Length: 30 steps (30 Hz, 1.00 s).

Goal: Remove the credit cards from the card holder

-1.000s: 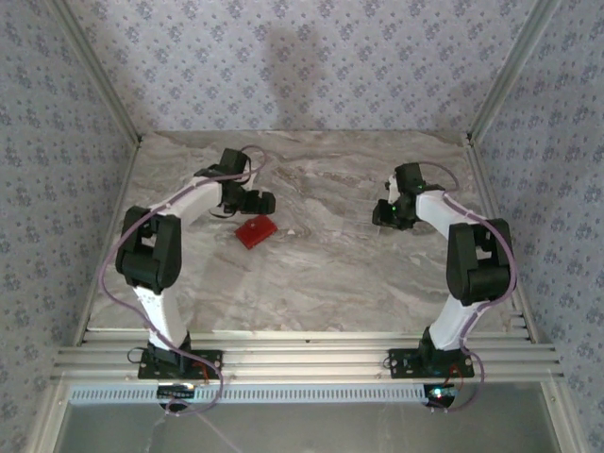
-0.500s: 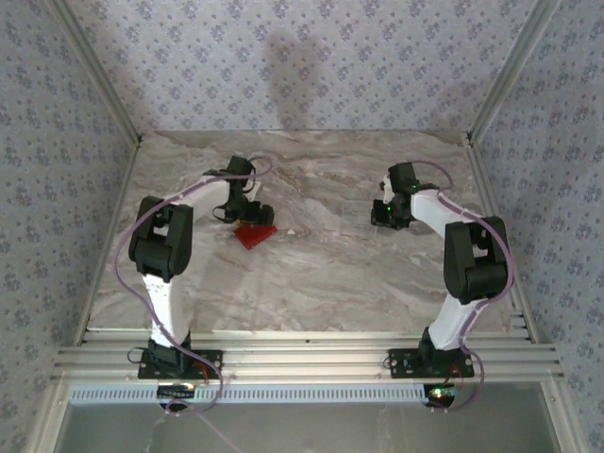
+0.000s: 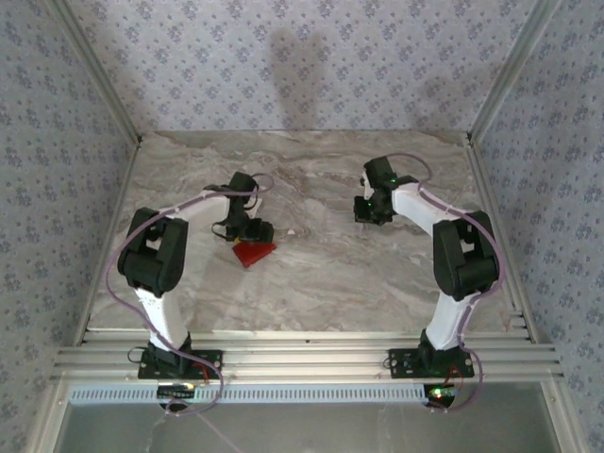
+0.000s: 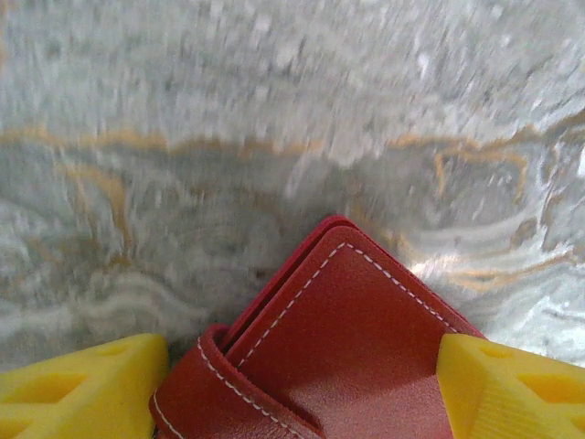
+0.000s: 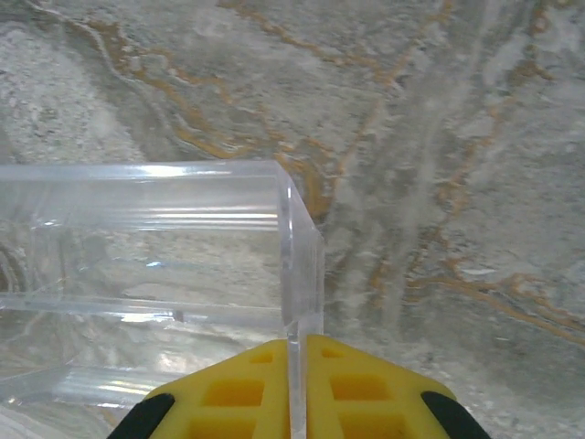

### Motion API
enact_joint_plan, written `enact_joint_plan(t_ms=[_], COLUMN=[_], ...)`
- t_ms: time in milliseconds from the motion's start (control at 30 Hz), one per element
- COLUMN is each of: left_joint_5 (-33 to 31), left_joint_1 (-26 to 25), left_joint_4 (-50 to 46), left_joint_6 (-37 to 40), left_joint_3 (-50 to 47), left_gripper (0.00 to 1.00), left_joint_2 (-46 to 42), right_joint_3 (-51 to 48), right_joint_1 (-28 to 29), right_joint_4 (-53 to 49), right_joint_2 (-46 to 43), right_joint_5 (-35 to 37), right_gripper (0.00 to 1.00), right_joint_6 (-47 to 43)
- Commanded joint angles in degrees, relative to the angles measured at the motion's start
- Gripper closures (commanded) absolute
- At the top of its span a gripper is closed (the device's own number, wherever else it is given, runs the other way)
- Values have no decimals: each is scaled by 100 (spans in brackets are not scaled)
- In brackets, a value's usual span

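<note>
The red card holder (image 3: 253,252) lies closed on the marble table, its stitched cover and side tab (image 4: 338,347) close up in the left wrist view. My left gripper (image 3: 247,229) sits right over its far edge. The yellow fingers (image 4: 82,384) press against both sides of the holder, and the left gripper (image 4: 297,357) is shut on it. The credit cards are hidden. My right gripper (image 3: 366,209) hangs over the right middle of the table. There the right gripper (image 5: 294,346) is shut on the thin wall of a clear plastic box (image 5: 164,265).
The marble tabletop (image 3: 311,283) is walled by patterned panels on three sides, with an aluminium rail (image 3: 302,359) along the near edge. The clear plastic box stretches left from the right gripper. Both arm bases stand on the near rail.
The left gripper came toward the near edge and the red holder shifted with it, turning slightly. The right gripper moved left and a little farther back.
</note>
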Motion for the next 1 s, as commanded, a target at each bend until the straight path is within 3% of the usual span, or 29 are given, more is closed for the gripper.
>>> enact_joint_plan(t_ms=[0, 367, 733, 967], left_joint_5=[160, 398, 537, 549], left_joint_1=[-110, -654, -1083, -1252], left_joint_4=[-345, 446, 878, 903], left_joint_6=[-473, -1803, -2617, -2734], left_joint_3=[-447, -1390, -1718, -1708], left_gripper=[23, 14, 11, 11], left_joint_2=[-317, -1114, -1422, -1433], right_joint_3=[387, 1373, 1692, 1730], right_joint_1=[259, 1000, 1090, 1143], right_joint_4=[-215, -624, -721, -705], right_joint_2=[215, 960, 1371, 1382], right_joint_5=[178, 506, 798, 801], right_gripper=[89, 90, 88, 76], right_joint_6=[359, 597, 752, 852])
